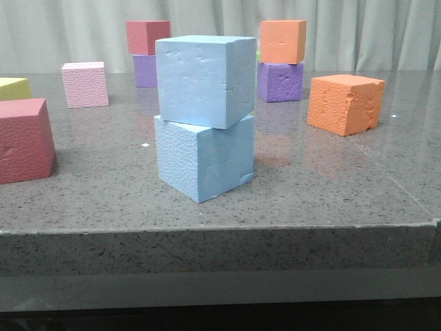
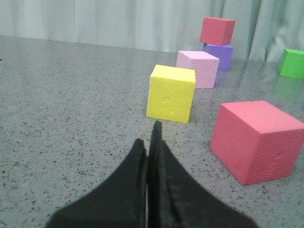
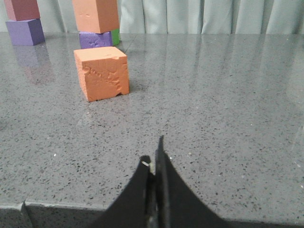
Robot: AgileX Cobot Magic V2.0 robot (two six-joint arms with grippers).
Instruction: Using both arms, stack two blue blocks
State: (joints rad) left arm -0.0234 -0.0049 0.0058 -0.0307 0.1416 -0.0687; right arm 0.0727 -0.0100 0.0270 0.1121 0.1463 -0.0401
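In the front view one light blue block (image 1: 206, 79) rests on top of a second blue block (image 1: 203, 157) near the table's front edge, the upper one turned slightly off square. Neither arm shows in that view. My left gripper (image 2: 149, 140) is shut with nothing between its fingers, low over the table short of a yellow cube (image 2: 171, 93). My right gripper (image 3: 155, 154) is shut and empty too, near the table's front edge, well short of a dented orange cube (image 3: 101, 72). Neither wrist view shows the blue blocks.
Other cubes stand around: a red one (image 1: 24, 140) and a pink one (image 1: 85, 84) at the left, red on purple (image 1: 147, 54) at the back, orange on purple (image 1: 281, 61) at the back right, a dented orange one (image 1: 344, 103), and a green one (image 2: 292, 63).
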